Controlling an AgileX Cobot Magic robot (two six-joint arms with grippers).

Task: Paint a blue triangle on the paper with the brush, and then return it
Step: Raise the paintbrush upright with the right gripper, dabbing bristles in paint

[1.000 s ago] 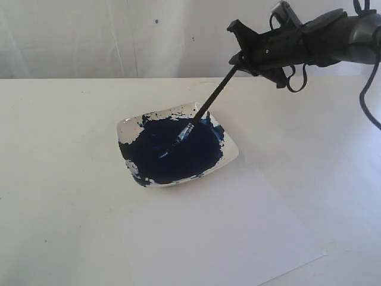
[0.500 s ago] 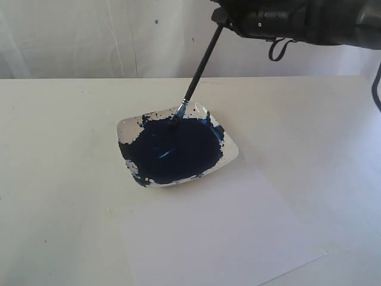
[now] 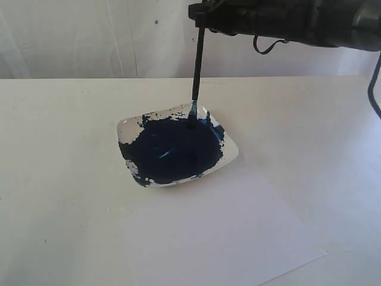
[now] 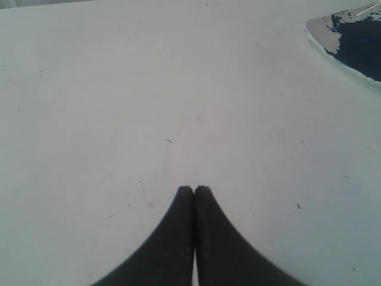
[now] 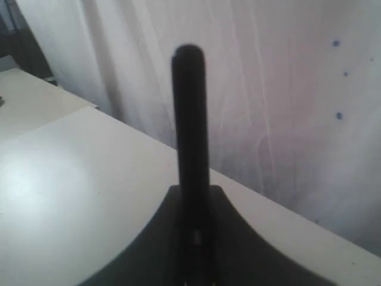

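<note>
Brush hangs near-vertical, upper centre, clamped in your right hand, tip at upper rim of dish; your left hand clenched, empty.

Dish: white, navy splatter on rim. Paint: dark navy. Brush: black handle, silver band, blue tip. Paper: plain white. Table: cream-white. Curtain: white, blue specks.

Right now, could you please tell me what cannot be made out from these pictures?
Exterior view: the brush tip blends into the dark paint by the dish rim, so contact is unclear.
Exterior view: the right gripper is cut off by the top edge.
Exterior view: the paper runs off the bottom edge.
Right wrist view: the jaws hide the brush's bristle end.
</note>
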